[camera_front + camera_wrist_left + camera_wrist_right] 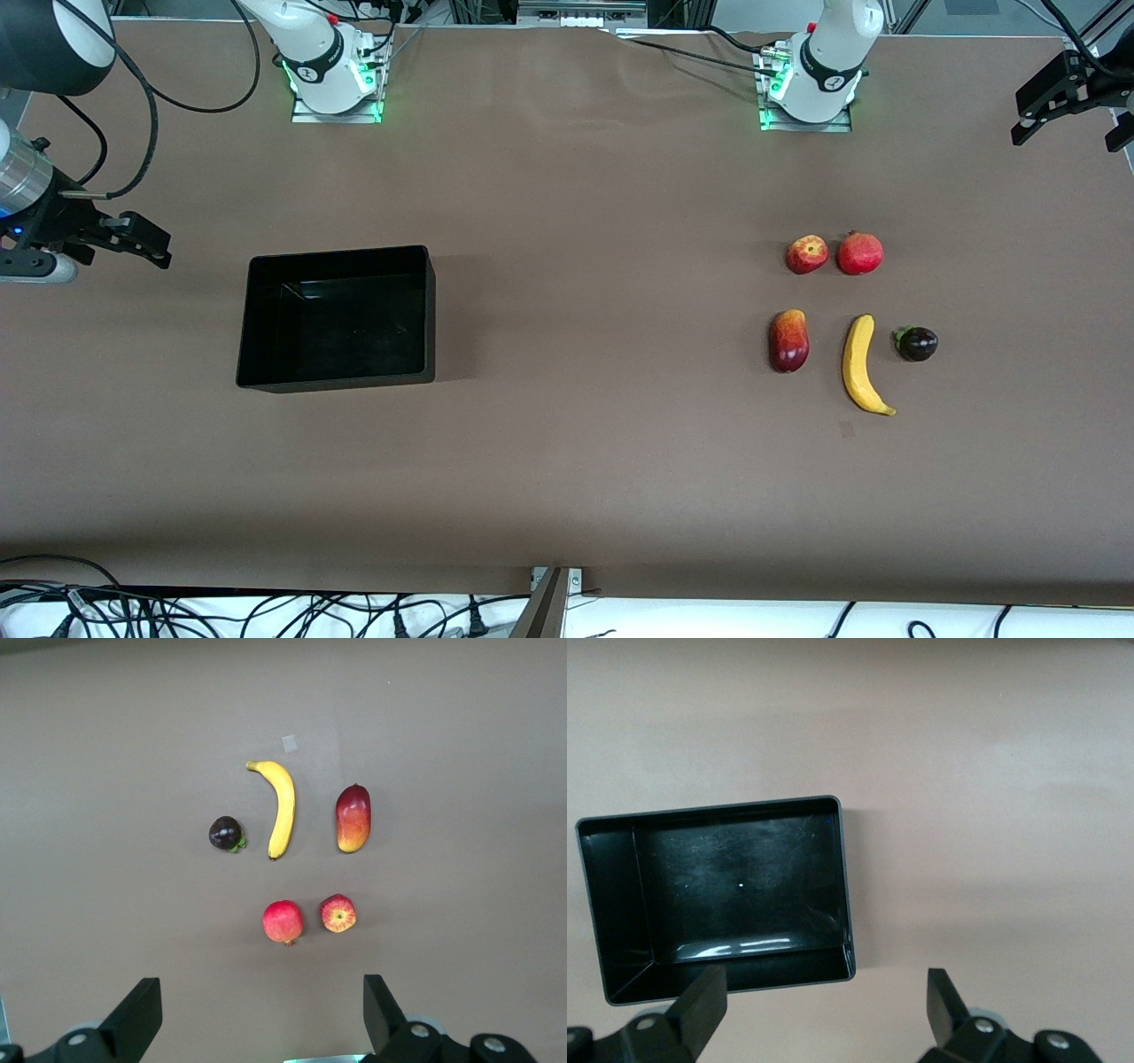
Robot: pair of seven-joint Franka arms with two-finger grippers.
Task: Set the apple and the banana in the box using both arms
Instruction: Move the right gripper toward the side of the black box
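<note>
The apple, red with yellow streaks, lies on the table toward the left arm's end and also shows in the left wrist view. The yellow banana lies nearer the front camera than the apple and shows in the left wrist view. The black box stands empty toward the right arm's end, seen too in the right wrist view. My left gripper is open and empty, high over the table edge beside the fruits. My right gripper is open and empty, high beside the box.
A uniformly red round fruit with a crown tip lies beside the apple. A red-yellow mango and a small dark purple fruit flank the banana. A small patch of tape sits near the banana's tip. Cables hang along the front edge.
</note>
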